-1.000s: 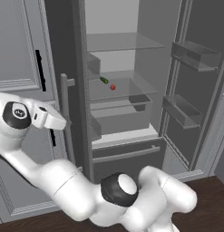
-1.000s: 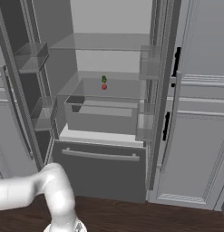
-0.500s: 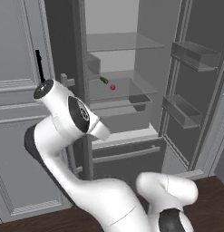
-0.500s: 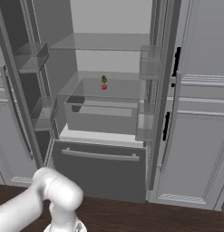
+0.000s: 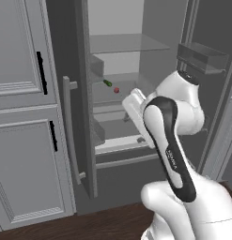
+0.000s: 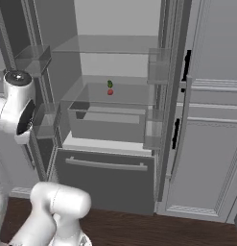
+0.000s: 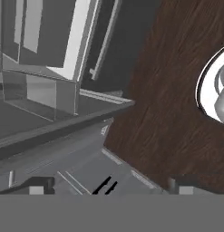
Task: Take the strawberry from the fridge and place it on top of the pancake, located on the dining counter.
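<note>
Tall dark grey fridge [image 6: 168, 96] standing open, doors swung wide for reach. Tiny round red strawberry [image 6: 110, 92] resting on a glass shelf [image 6: 134, 98], just beside a small dark green item [image 6: 110, 84]. Tool [image 7: 109, 192] spread wide, empty, angled toward the wooden floor [image 7: 168, 90], well apart from the fruit.

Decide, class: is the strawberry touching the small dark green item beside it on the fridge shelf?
Apart. In the left base view a strip of bare shelf separates the strawberry from the green item; in the right base view they nearly line up, so it settles less.
</note>
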